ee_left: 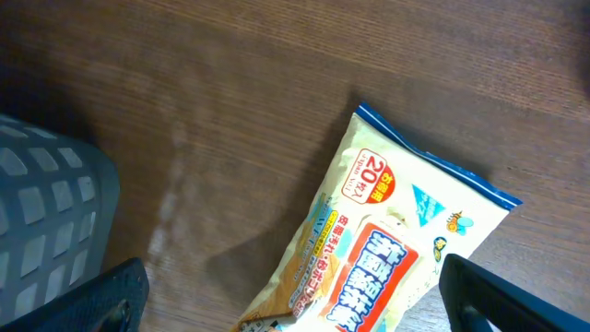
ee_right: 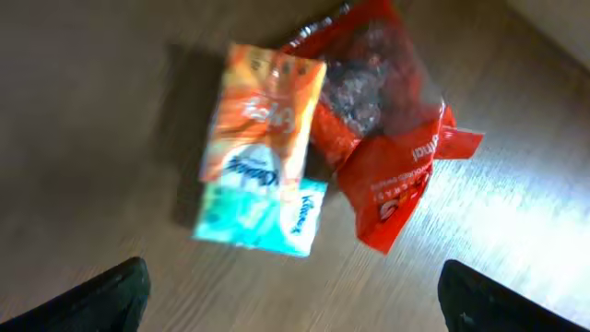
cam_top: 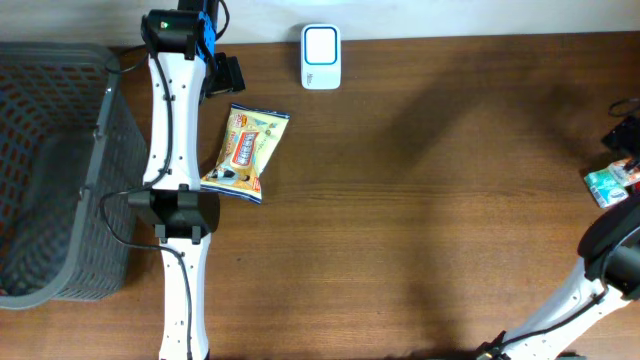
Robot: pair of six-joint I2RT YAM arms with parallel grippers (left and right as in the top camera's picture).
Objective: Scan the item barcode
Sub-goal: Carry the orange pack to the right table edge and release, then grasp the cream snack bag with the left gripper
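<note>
A yellow snack packet point(cam_top: 245, 150) with red and blue print lies flat on the wooden table, below the white barcode scanner point(cam_top: 320, 57) at the back edge. In the left wrist view the packet point(ee_left: 396, 249) lies under my left gripper point(ee_left: 304, 309), which is open and holds nothing. My right gripper point(ee_right: 300, 304) is open too, hovering above an orange and teal tissue pack point(ee_right: 263, 157) and a red crinkly bag point(ee_right: 387, 120), with nothing between its fingers. The tissue pack point(cam_top: 610, 185) lies at the table's far right edge.
A dark grey mesh basket point(cam_top: 50, 180) fills the left side of the table, and its corner point(ee_left: 46, 221) shows close to my left gripper. My left arm point(cam_top: 175, 200) runs along the basket's right side.
</note>
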